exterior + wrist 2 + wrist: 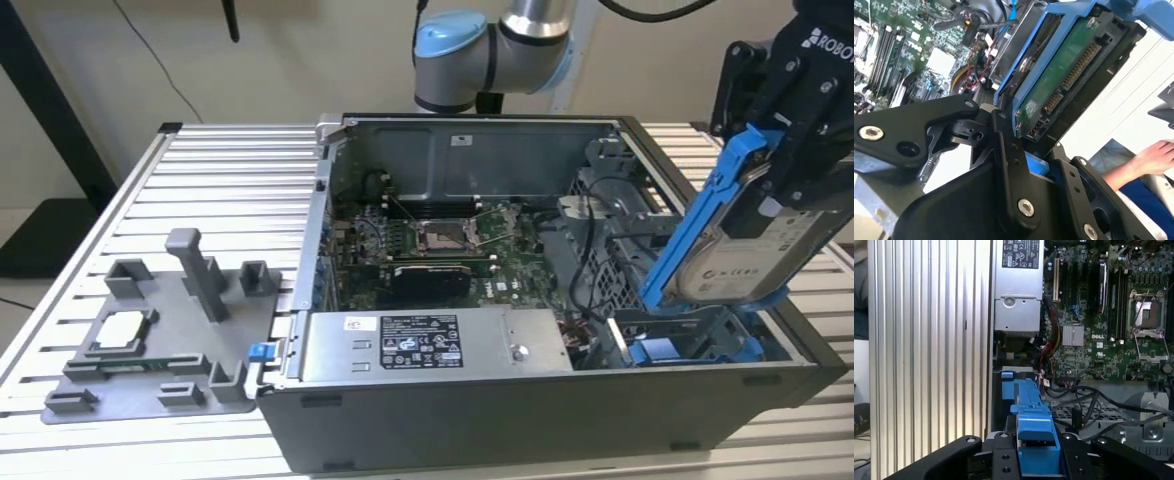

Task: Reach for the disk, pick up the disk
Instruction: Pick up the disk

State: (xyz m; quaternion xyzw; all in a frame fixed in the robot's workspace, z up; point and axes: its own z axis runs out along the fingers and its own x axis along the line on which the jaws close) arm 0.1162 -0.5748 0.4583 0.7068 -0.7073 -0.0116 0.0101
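Even, diffuse indoor light; exterior view sharp, shadows soft inside the open grey metal computer case (534,400). Glare washes the ribbed aluminium table surface (929,340) in the first wrist view. Second wrist view: pale background overexposed at 3 o'clock, a person's hand (1154,156) blurred.

Pincer (787,190) grips disk (741,255), tilted above open case (534,400)
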